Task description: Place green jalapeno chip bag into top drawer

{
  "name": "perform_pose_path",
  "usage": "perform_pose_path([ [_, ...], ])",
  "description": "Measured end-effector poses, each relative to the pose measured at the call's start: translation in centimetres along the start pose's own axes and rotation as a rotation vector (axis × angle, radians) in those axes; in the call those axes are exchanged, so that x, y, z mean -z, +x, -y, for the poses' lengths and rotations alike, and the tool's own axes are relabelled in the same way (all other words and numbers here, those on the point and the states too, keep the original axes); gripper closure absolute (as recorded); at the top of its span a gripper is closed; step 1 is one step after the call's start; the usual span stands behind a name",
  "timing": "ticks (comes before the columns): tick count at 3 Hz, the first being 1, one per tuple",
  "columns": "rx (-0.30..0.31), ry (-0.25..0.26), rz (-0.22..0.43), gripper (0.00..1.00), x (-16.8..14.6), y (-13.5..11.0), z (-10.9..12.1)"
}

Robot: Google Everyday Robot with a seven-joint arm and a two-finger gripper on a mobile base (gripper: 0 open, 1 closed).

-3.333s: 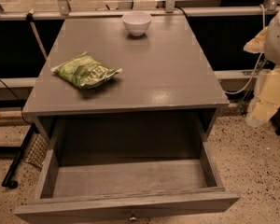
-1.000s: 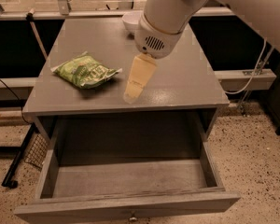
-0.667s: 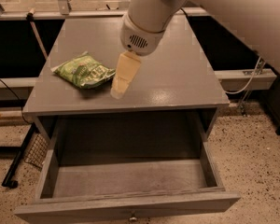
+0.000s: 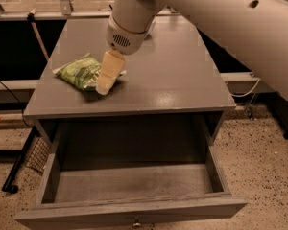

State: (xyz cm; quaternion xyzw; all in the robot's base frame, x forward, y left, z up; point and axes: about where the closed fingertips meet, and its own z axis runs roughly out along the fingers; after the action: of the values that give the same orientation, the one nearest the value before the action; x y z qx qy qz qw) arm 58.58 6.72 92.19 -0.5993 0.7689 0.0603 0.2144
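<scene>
green jalapeno chip bag [image 4: 79, 72]: lying flat on the desk [image 4: 173, 80] top, by the left edge, nearer the front-left corner than the back. Not lifted.
gripper [image 4: 103, 86]: mine, tilted down at the bag's right end, near the front edge. I can't tell whether the tip is touching the bag. I also cannot tell if it is open or closed, since only its pale side shows.
arm [image 4: 221, 23]: mine, reaching in from the back-right corner across the desk top.
top drawer [image 4: 134, 213]: pulled out past the front edge, bare grey boards inside, no bag in it. knob [image 4: 136, 223] at the middle of the front panel.
done: drawer is open; gripper is at the bag.
left: secure the bag, lift it, carry it over the front edge, lower it into the drawer, let go.
progress: early, by my read. I'm at the grasp step and none of the placing is done.
risk: the foil looks slick and crinkly, so my guess is a pinch on one end could slip.
</scene>
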Motion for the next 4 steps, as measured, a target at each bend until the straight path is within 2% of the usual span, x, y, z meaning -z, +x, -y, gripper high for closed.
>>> perform_pose_path([
  [1, -0.063, -0.038, 0.021, 0.00, -2.1, -1.8, 1.6],
  [3, -0.136, -0.119, 0.028, 0.00, -5.4, -2.9, 3.3],
  [4, -0.171, -0.140, 0.048, 0.00, -7.0, -2.9, 3.7],
])
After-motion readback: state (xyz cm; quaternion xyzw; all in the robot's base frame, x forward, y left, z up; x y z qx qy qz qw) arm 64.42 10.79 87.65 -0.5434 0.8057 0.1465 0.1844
